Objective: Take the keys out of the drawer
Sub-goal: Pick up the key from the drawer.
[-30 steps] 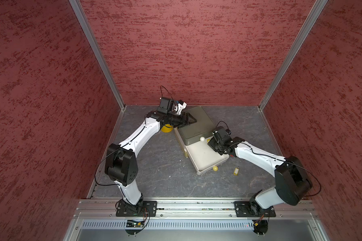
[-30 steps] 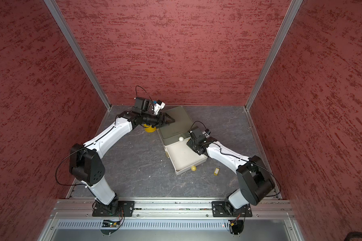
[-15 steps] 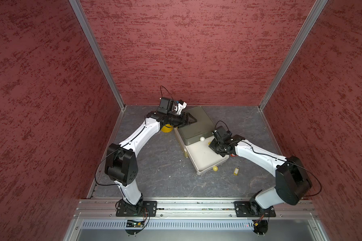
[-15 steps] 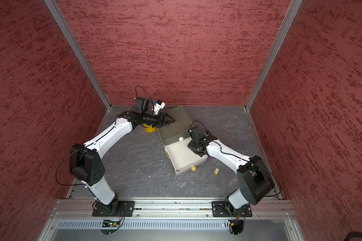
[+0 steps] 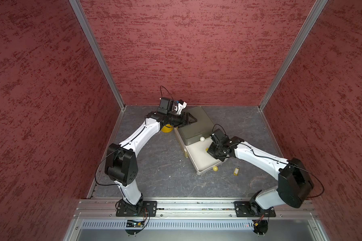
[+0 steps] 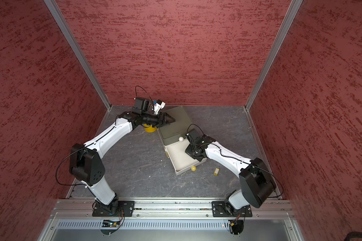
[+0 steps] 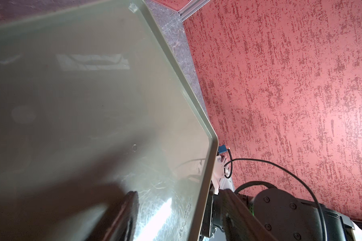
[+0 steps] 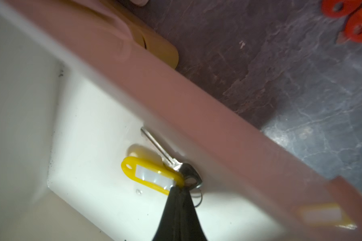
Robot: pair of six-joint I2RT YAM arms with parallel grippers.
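Here the yellow key (image 8: pixel 153 177) points its blade along the drawer (image 8: pixel 196 116) wall.

No text is readable, and the label on the yellow key tag (image 8: pixel 151 176) shows nothing legible.

Right tool (image 8: pixel 178 188) tips tight together

key tag (image 8: pixel 153 177) yellow | drawer (image 8: pixel 92 198) white | floor (image 5: pixel 159 167) grey marbled
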